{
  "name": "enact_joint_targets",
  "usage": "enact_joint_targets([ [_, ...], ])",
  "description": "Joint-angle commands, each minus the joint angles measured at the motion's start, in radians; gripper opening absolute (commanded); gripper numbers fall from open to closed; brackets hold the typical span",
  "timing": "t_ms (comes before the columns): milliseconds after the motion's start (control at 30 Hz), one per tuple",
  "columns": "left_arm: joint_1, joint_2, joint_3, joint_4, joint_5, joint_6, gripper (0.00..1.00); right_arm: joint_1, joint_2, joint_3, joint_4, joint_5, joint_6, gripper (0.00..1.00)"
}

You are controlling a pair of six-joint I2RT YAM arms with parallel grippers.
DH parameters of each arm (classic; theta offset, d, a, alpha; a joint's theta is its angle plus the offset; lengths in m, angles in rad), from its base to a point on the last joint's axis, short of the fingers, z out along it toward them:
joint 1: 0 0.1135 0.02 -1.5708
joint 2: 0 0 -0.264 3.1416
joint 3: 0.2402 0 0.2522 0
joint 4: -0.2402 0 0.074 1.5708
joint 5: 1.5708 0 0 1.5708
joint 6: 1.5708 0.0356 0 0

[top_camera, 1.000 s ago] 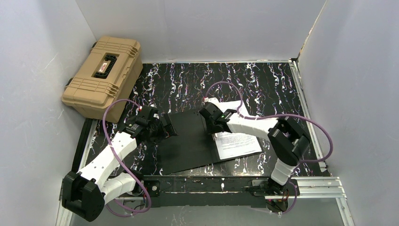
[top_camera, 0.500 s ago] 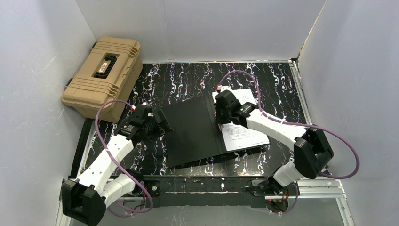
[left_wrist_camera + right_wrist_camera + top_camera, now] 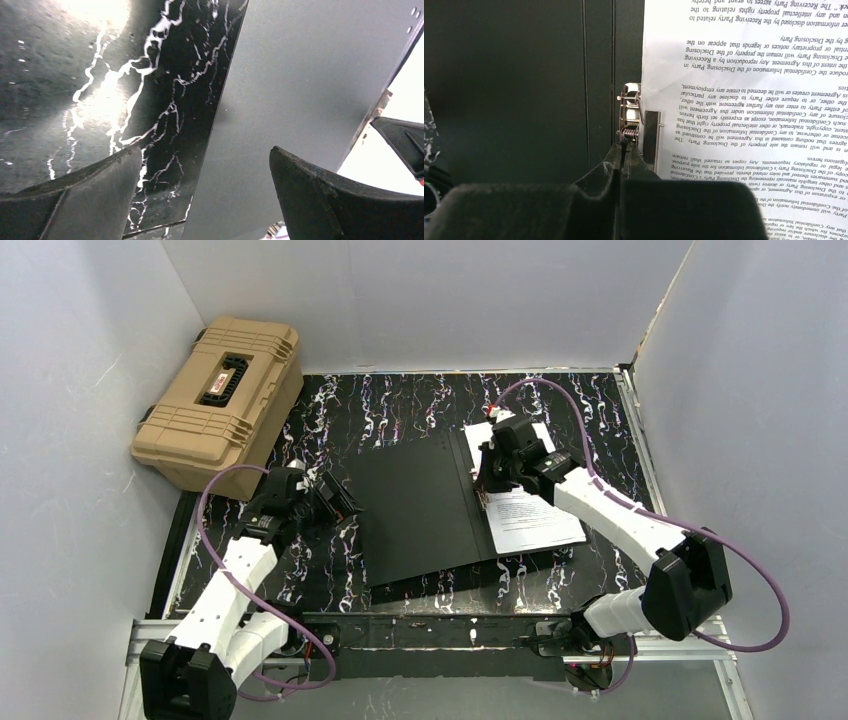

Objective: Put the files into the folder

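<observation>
Your black marbled tabletop (image 3: 400, 400) has the tan ribbed case (image 3: 220, 400) at its far left corner. The folder (image 3: 415, 510) lies open in the middle with its black inside up, well apart from the case. The files (image 3: 535, 520) lie printed side up on its right half, their left edge along the spine. Your left gripper (image 3: 205, 190) hangs low with its jaws spread wide and grips nothing; in its wrist view the folder's left edge runs between the fingers. Your right gripper (image 3: 626, 150) is pinched closed at the spine, its tips right at the small metal clip (image 3: 631, 112) just beside the files' left edge
</observation>
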Motion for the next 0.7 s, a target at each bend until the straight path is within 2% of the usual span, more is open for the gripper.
enact_joint_targets([
  [0, 0.030, -0.020, -0.049, 0.102, 0.168, -0.034, 0.98, -0.031, -0.052, 0.028, 0.036, -0.129, 0.004, 0.01],
  [200, 0.058, -0.024, -0.102, 0.211, 0.299, -0.085, 0.98, -0.061, -0.065, 0.020, 0.049, -0.201, 0.020, 0.01],
  [333, 0.079, -0.029, -0.147, 0.306, 0.385, -0.139, 0.90, -0.069, -0.069, 0.017, 0.053, -0.230, 0.027, 0.01],
  [467, 0.086, -0.028, -0.165, 0.359, 0.442, -0.178, 0.78, -0.071, -0.071, 0.008, 0.062, -0.244, 0.035, 0.01],
  [667, 0.089, -0.040, -0.177, 0.376, 0.471, -0.197, 0.49, -0.071, -0.064, -0.009, 0.078, -0.262, 0.046, 0.01],
])
